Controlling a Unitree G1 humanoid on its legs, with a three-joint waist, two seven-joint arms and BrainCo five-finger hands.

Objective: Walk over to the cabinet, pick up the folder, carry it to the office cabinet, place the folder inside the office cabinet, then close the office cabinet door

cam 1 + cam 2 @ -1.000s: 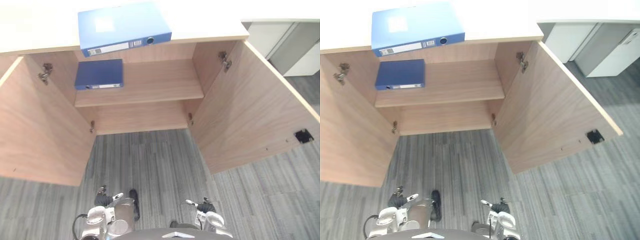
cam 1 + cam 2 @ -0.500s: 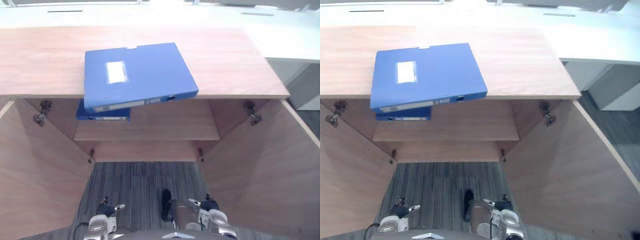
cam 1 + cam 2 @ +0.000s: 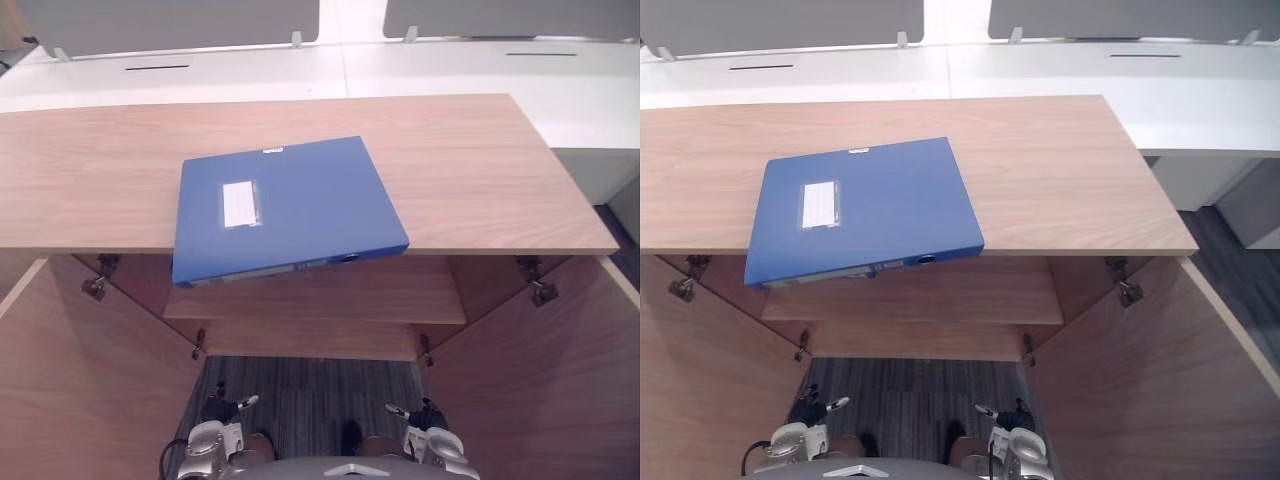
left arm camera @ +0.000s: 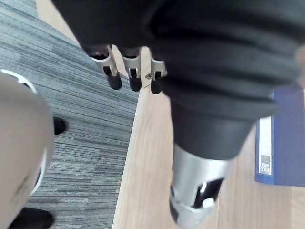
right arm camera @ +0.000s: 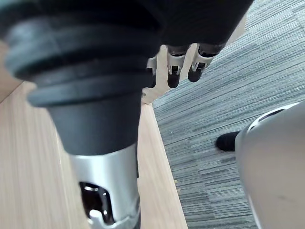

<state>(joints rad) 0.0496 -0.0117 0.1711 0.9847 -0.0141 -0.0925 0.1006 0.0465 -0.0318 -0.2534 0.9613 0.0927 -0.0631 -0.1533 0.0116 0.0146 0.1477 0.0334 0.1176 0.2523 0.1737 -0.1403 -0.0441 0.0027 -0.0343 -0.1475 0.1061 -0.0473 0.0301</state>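
Lying flat on the light wooden cabinet top [image 3: 480,170], a bright blue rectangular plastic folder [image 3: 285,208] with a small white label on its cover was seen a little toward 11 o'clock from the middle of the scene. Its spine was turned to 6 o'clock and was carried slightly past the front edge of the top. It was touched by neither hand.

The two wooden cabinet doors were found swung wide, the left door [image 3: 80,390] toward 7 o'clock and the right door [image 3: 565,380] toward 5 o'clock. A wooden inner shelf [image 3: 340,295] was exposed between them. A white desk surface [image 3: 450,70] was seen beyond the cabinet at 12 o'clock.

The left hand [image 3: 220,408] was held low at 7 o'clock and the right hand [image 3: 420,412] at 5 o'clock, both over the grey striped carpet [image 3: 300,395] and well apart from the folder. The left fingers [image 4: 112,76] and the right fingers [image 5: 172,71] were held loosely extended, with nothing grasped.

A darker blue folder with a white spine label [image 4: 281,138] was shown lying on a wooden surface in the left wrist view
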